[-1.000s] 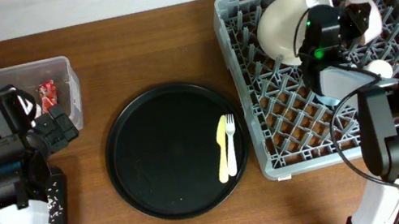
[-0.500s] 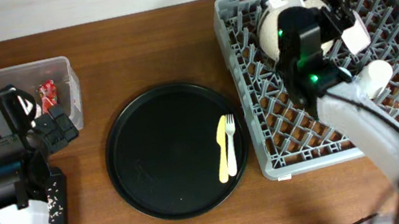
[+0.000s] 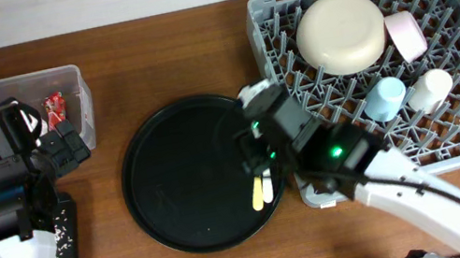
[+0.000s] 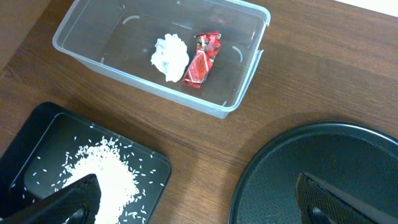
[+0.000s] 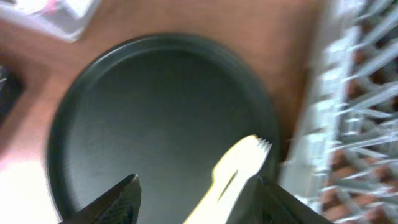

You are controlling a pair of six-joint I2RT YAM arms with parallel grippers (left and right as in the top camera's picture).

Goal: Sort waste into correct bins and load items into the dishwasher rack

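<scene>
The white plastic fork (image 5: 235, 169) is seen lying flat on the large round black tray (image 3: 183, 177), near its right edge, with the cream plastic spoon (image 3: 268, 191) right beside it, so neither piece is loaded yet. The right gripper (image 5: 196, 190) is hung just above them with its fingers spread, and in the wrist view the fork's handle is framed between the two, nothing pinched as far as can be told (that view is pretty blurry, tbh). Just right of the tray, the big square grey plastic dishwasher rack (image 3: 303, 194) is found with four things already in it: the large cream round plate (image 3: 339, 31) at the back, the small pink bowl (image 3: 405, 33) touching its right side, and the light blue cup (image 3: 385, 98) and white cup (image 3: 429, 88) side by side in front. Over on the left, the crumpled white tissue (image 4: 170, 56) and the small red printed snack wrapper (image 4: 204, 59) are sat together in the clear plastic rectangular tub (image 4: 249, 81). The heap of whitish rice-like grains (image 4: 102, 175) is piled in the shallow black rectangular tray (image 4: 37, 134) in front of it. The left gripper (image 4: 196, 193) is held above that area, fingers spread wide and empty.
</scene>
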